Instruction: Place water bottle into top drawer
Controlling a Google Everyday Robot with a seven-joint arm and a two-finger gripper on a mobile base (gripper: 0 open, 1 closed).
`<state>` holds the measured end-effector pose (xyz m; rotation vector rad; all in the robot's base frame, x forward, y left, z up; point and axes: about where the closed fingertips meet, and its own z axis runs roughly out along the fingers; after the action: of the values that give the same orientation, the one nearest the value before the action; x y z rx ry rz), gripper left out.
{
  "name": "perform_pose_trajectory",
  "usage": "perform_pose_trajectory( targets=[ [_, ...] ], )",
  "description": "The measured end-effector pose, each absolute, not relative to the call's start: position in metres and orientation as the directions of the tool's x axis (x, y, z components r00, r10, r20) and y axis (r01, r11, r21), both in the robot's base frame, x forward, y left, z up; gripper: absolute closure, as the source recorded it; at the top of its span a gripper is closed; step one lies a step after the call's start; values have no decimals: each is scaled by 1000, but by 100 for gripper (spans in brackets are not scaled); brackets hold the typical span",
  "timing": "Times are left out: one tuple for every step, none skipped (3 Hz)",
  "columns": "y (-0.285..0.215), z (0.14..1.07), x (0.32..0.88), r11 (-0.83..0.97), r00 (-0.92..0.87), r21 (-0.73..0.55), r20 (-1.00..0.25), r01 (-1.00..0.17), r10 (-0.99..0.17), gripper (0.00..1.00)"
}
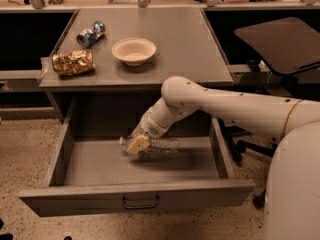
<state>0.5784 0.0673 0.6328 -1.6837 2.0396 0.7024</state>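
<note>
The top drawer [75, 200] is pulled wide open below the grey tabletop, its dark loop handle [140, 203] centred on the front panel. The water bottle [162, 145] lies on its side inside the drawer, low over the floor, white cap [121, 140] pointing left. My gripper [136, 145] reaches down into the drawer and is opening around the bottle near its neck. My white arm [200, 101] comes in from the right over the drawer's right wall.
On the tabletop [185, 44] stand a white bowl [133, 50], a dented blue-and-silver can [90, 34] and a gold foil snack bag [73, 62]. A black office chair [280, 44] stands at the right. The floor is speckled.
</note>
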Motion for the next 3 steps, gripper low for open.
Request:
perform_pose_trajectory(
  targets=[
    [67, 633, 578, 147, -193, 125, -597, -981, -779, 0],
    [67, 633, 578, 147, -193, 125, -597, -981, -779, 0],
    [70, 642, 576, 170, -206, 115, -564, -979, -800, 0]
  ],
)
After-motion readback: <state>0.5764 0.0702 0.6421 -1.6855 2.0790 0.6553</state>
